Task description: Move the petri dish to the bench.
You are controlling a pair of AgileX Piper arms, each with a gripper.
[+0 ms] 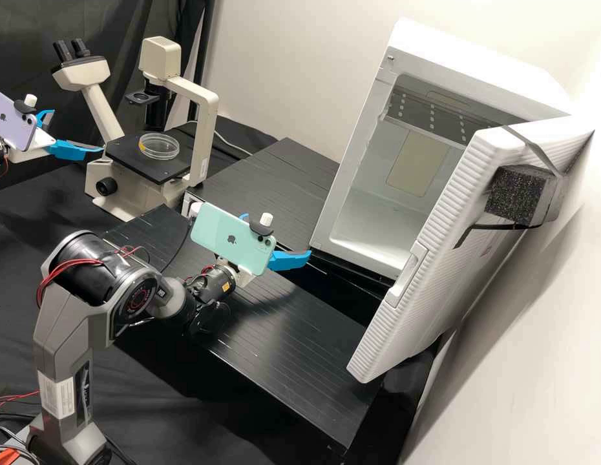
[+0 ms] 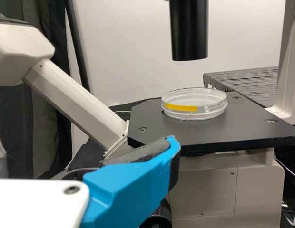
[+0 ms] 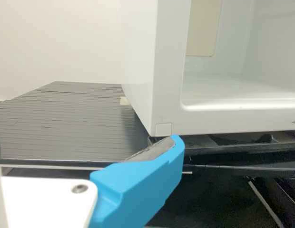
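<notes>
Though near left tool [image 1: 78, 131], dish [image 1: 159, 147] apart.

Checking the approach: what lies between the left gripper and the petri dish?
Open air, then bare microscope stage up to the petri dish, in the high view.

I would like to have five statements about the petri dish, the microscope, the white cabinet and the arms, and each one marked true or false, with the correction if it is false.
1. The petri dish rests on the microscope's black stage. True.
2. The left end effector is gripping the petri dish. False: its fingers are apart, away from it.
3. A yellow strip is on the petri dish's side. True.
4. The door of the white cabinet is shut. False: it stands open.
5. The phone on the right arm is purple. False: it is green.
</notes>
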